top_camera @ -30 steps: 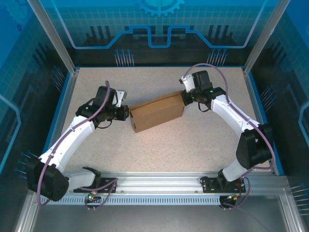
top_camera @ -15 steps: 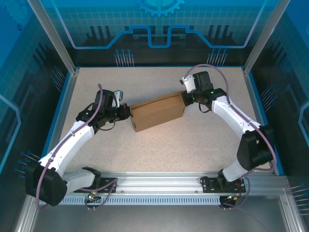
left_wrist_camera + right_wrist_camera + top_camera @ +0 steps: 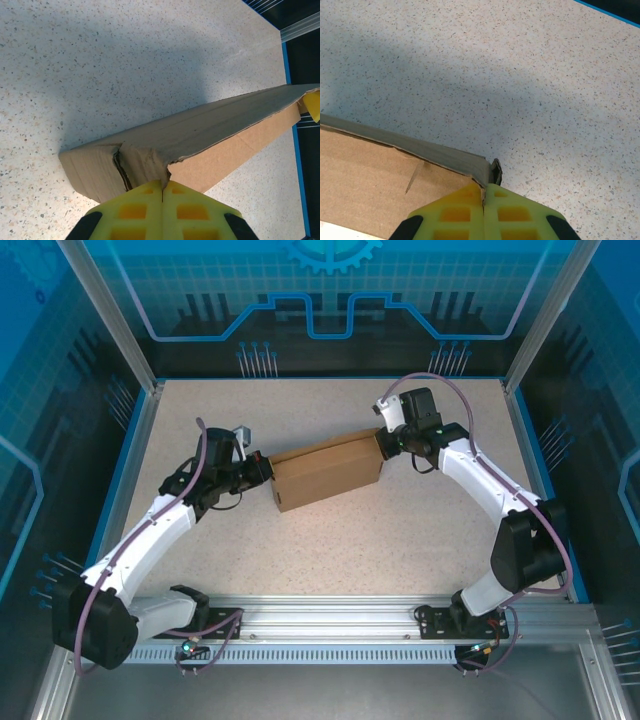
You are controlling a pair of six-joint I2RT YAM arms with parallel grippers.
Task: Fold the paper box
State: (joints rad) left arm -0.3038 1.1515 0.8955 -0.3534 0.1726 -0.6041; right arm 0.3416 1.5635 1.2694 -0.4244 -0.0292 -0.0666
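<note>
The brown paper box [image 3: 326, 472] lies folded up in the middle of the table, its long axis running from lower left to upper right. My left gripper [image 3: 265, 469] is at its left end, and in the left wrist view the yellow jaws [image 3: 162, 189] are shut on a cardboard edge at that end of the paper box [image 3: 200, 135]. My right gripper [image 3: 384, 443] is at the right end. In the right wrist view its jaws [image 3: 483, 191] are shut on the corner edge of the paper box [image 3: 375, 180].
The speckled table [image 3: 400, 530] is ringed by a blue border and aluminium posts [image 3: 110, 320]. A metal rail [image 3: 330, 625] carrying both arm bases runs along the near edge. Bare speckled table surface [image 3: 520, 75] shows beyond the box's right corner.
My left arm has turned at the wrist, its gripper staying shut at the box's left end. The right arm and the box have stayed put.
</note>
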